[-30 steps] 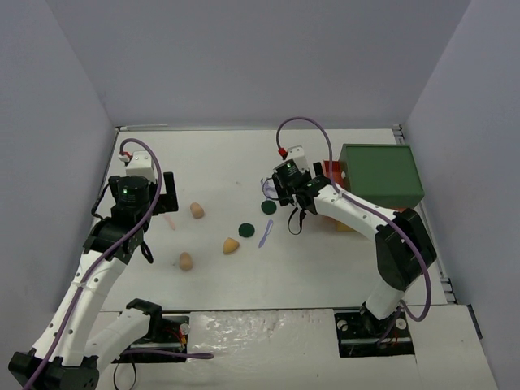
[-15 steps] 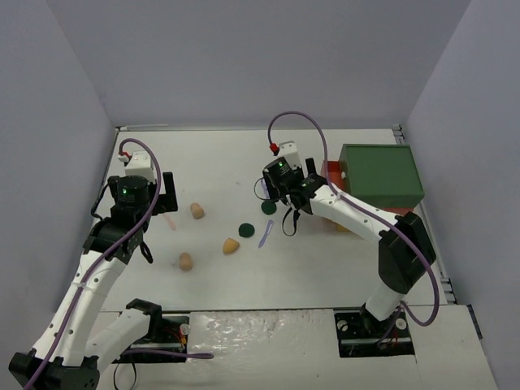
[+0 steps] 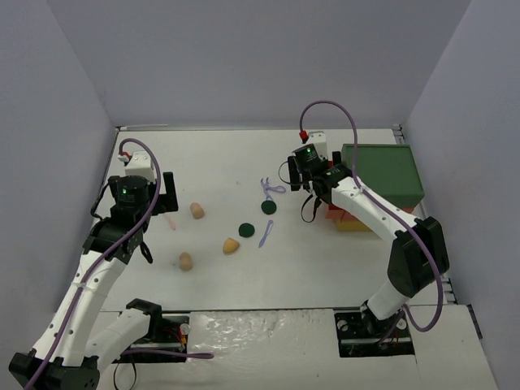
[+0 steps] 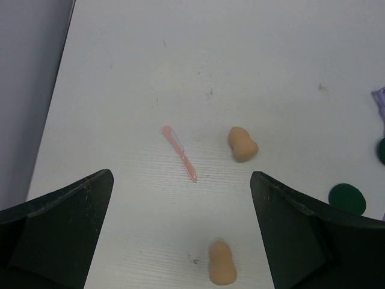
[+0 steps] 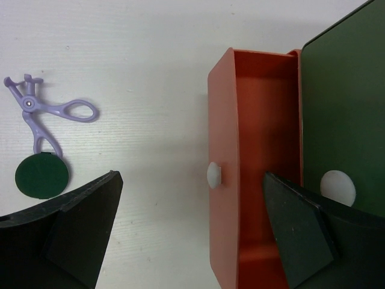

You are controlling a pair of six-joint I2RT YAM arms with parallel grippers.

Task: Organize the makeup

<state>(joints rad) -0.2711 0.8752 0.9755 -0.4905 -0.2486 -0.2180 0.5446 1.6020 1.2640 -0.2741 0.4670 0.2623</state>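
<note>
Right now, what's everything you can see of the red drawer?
The red drawer stands pulled out from under the green lid of the box. It is an open-topped tray, smooth orange-red plastic by the look, with thin walls and rounded corners. A round white knob sits on the outside of its front wall. The floor that shows is bare, though one corner is hidden behind a finger. The right gripper hangs above with jaws wide apart, touching nothing.

The right gripper [image 5: 192, 236] has swung from over the lilac tool [image 3: 271, 188] toward the box [image 3: 382, 172] and now hangs over its red drawer [image 5: 252, 150]. The tool, seemingly part-hidden before, lies uncovered.
</note>
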